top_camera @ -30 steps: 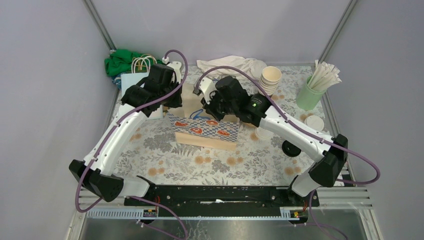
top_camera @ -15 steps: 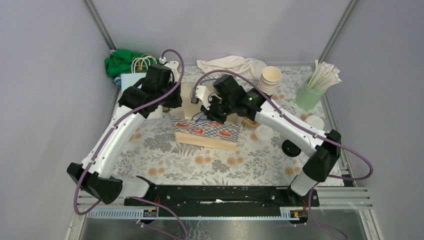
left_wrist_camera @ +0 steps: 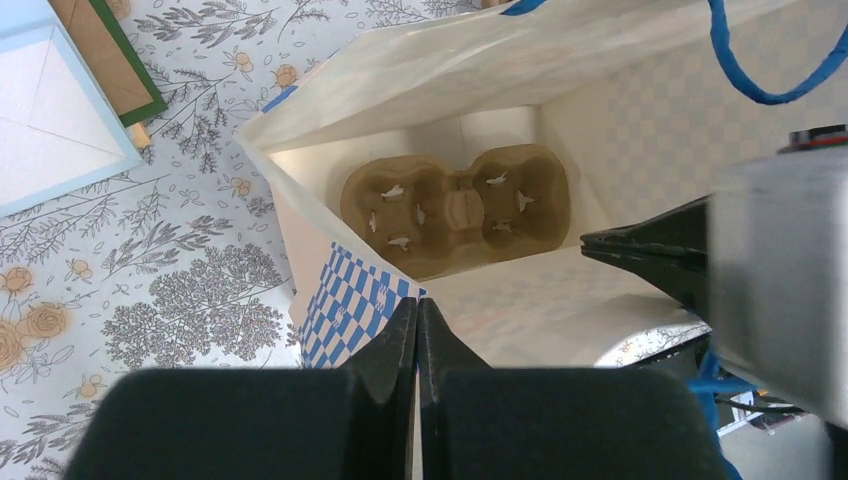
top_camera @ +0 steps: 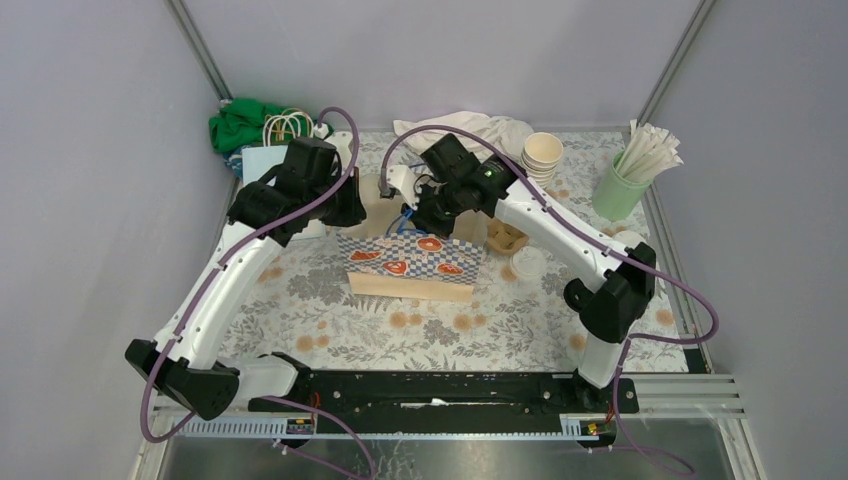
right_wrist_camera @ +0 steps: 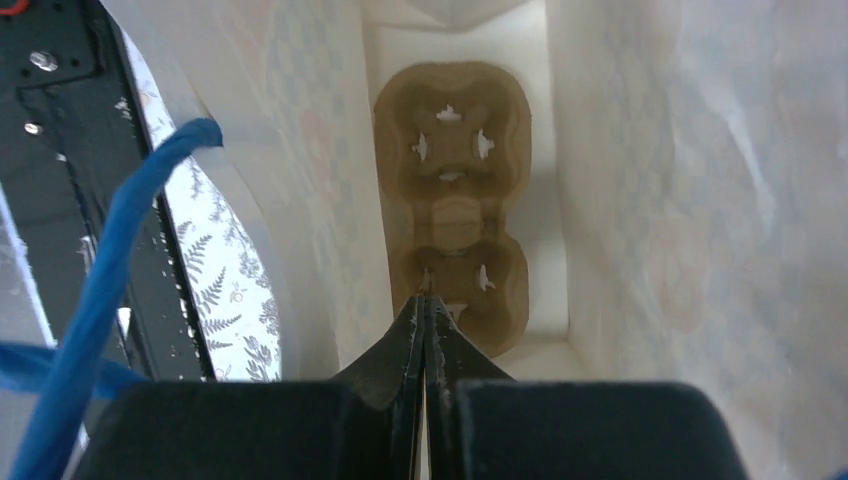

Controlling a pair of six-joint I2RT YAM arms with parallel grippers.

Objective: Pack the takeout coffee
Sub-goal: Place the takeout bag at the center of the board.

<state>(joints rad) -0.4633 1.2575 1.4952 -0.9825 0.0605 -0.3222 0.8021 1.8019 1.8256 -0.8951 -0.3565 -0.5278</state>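
Left gripper [left_wrist_camera: 417, 306] pressed together, seemingly pinching rim of white blue-checked paper bag [left_wrist_camera: 345, 300]; right gripper [right_wrist_camera: 425, 302] closed, hold unclear. Brown pulp two-cup carrier [left_wrist_camera: 455, 210] flat beneath both. Hold mouth wide, pull gently.

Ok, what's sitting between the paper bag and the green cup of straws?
Top view: a brown cardboard tray lies right beside the paper bag, and the right arm crosses above that stretch before the green cup of straws.
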